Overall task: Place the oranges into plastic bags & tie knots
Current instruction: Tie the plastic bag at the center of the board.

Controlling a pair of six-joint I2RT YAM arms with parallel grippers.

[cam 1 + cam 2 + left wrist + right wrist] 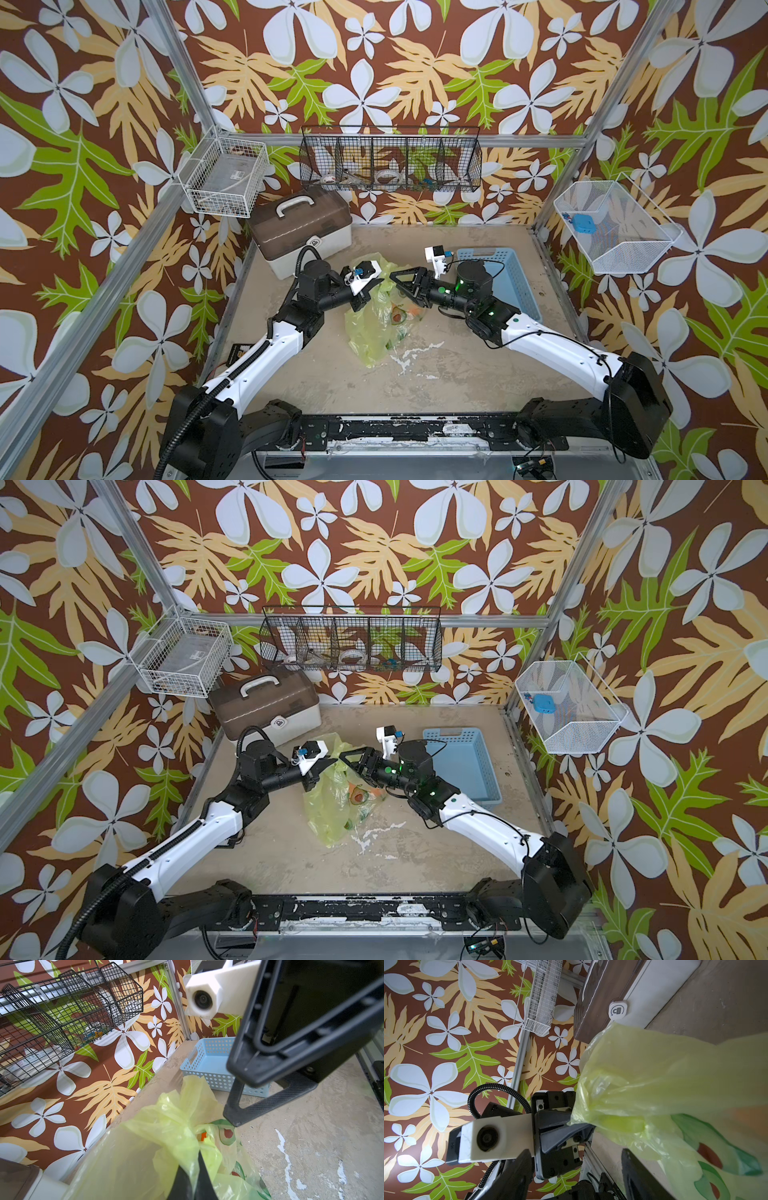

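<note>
A lab robot cell: bare aluminium frame posts point(185, 66) hold brown floral-print wall panels point(374, 62) round a stained beige tabletop point(457, 374). Beyond the left claw point(376, 286) hangs a black wire compartment basket point(390, 160) — at the table's near edge, a scuffed black mounting rail point(374, 430) carries the arms.

Padlock sign on white latch point(618, 1010) of storage box point(593, 1012); label point(33, 1061) in wire basket point(116, 987) unreadable.

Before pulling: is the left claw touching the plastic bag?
Touching. Left wrist view shows the left claw shut on a fold of the plastic bag.
</note>
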